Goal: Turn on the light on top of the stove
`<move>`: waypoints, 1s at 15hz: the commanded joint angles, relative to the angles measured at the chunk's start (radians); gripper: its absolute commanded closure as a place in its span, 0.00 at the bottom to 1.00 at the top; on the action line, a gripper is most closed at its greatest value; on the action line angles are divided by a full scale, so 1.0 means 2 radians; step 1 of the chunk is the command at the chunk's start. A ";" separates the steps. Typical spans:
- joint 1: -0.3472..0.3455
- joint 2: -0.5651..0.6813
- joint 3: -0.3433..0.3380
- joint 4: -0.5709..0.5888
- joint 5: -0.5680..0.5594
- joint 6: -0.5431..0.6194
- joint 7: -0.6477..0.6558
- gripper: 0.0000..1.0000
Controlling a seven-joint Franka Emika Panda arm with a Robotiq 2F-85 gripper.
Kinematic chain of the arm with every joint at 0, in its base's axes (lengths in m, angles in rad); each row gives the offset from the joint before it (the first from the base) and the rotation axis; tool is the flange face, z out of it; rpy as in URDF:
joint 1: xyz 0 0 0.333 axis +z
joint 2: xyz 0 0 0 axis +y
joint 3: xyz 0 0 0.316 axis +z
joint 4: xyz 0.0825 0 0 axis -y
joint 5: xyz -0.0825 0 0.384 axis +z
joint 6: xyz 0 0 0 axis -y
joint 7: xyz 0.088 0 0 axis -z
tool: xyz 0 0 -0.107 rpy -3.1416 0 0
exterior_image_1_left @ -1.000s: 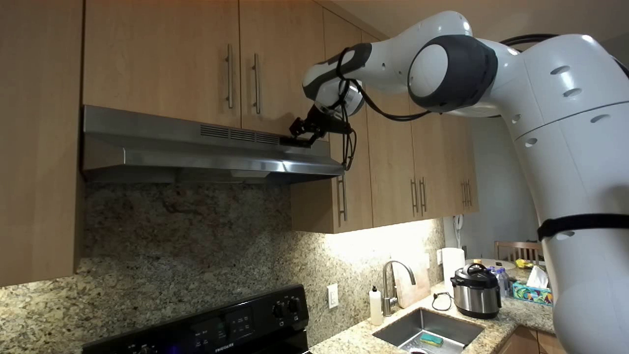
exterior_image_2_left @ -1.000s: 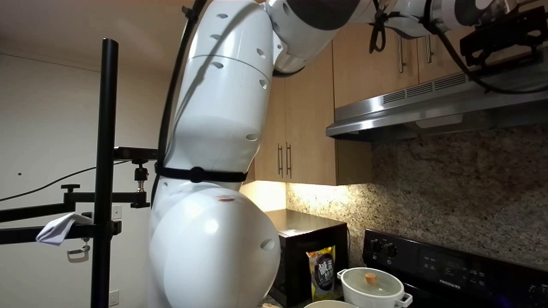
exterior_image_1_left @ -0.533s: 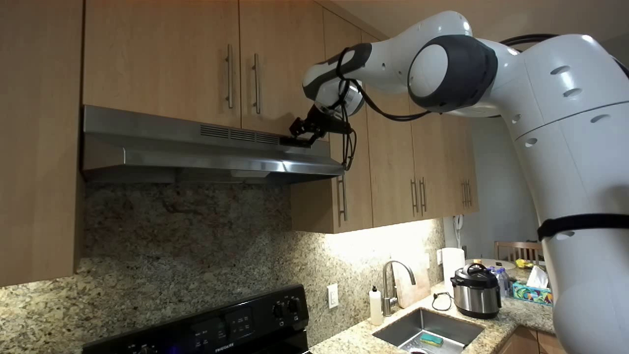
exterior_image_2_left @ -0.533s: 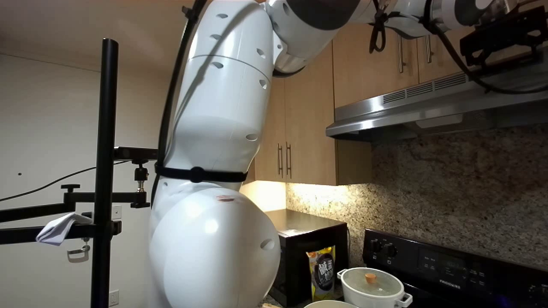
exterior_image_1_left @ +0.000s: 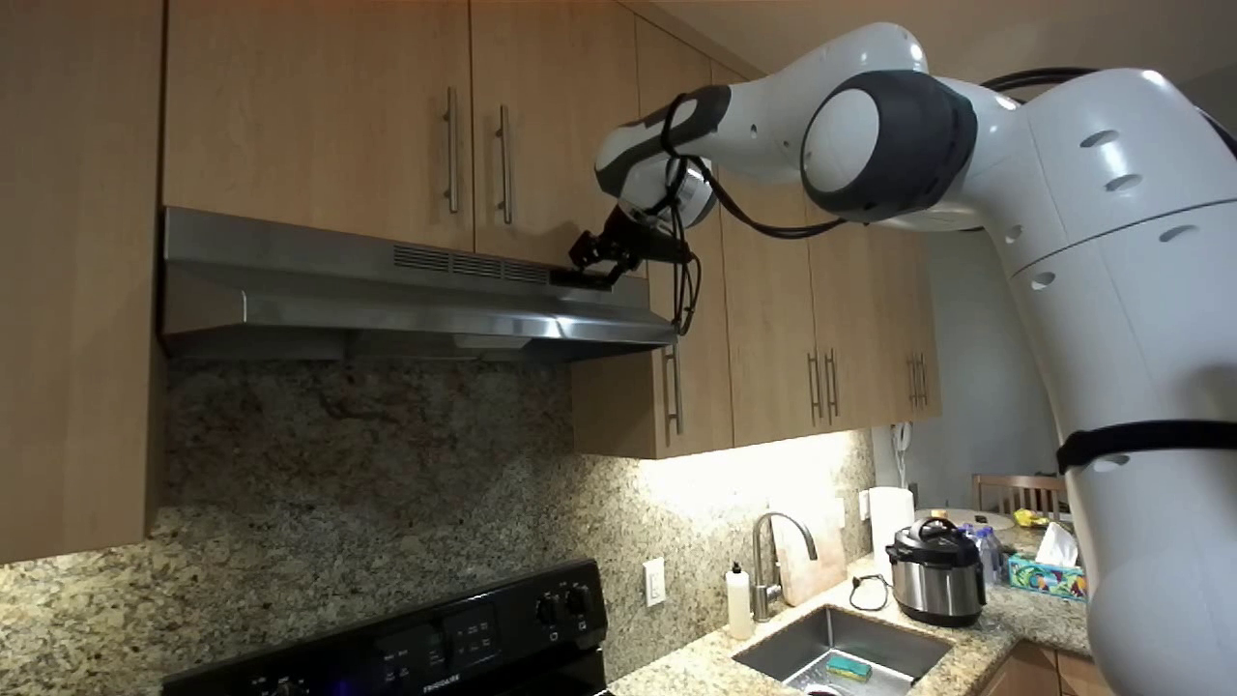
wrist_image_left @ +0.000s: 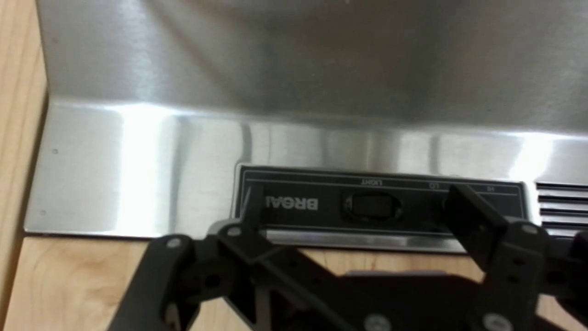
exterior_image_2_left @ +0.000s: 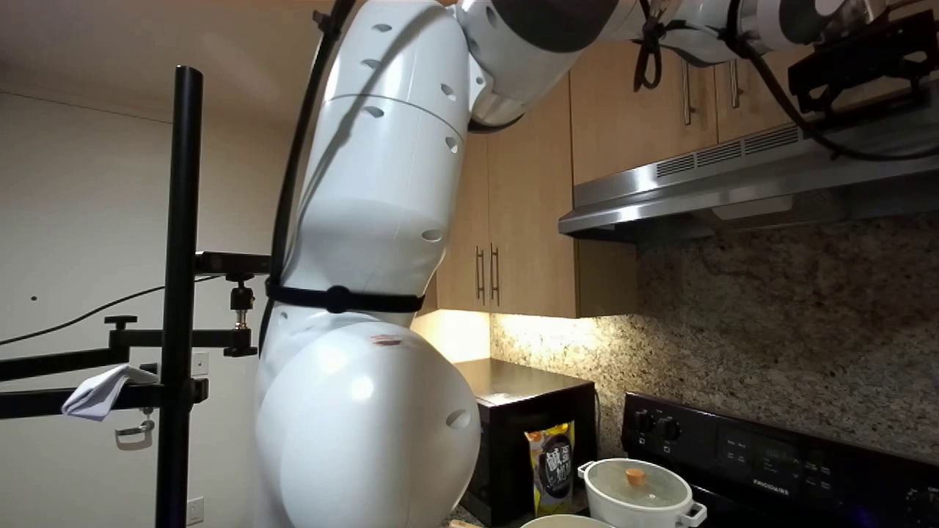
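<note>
One light switch [wrist_image_left: 372, 205] shows between the claw's [wrist_image_left: 358, 202] fingers [wrist_image_left: 477, 218].

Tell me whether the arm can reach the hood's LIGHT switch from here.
Probably yes: in the wrist view the LIGHT switch shows uncovered between the open jaws, though they'd likely have to shift or close to press it.

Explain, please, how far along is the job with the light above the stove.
Done: the black two-fingered end effector is at the brushed steel range hood. In hand: in the wrist view, its open jaws frame the black rectangular switch marked LIGHT. Left, probably: pressing it, since the pale flat lamp cover looks unlit.
</note>
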 commanded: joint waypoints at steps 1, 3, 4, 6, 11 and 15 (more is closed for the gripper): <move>-0.001 0.018 0.000 0.029 -0.004 -0.016 0.003 0.00; -0.001 0.022 -0.001 0.037 -0.003 -0.022 0.003 0.00; -0.001 0.025 -0.001 0.042 -0.003 -0.025 0.004 0.00; -0.002 0.031 -0.003 0.052 -0.004 -0.033 0.005 0.00; -0.001 0.044 -0.006 0.074 -0.004 -0.055 0.006 0.00; -0.001 0.055 -0.010 0.093 -0.003 -0.071 0.007 0.00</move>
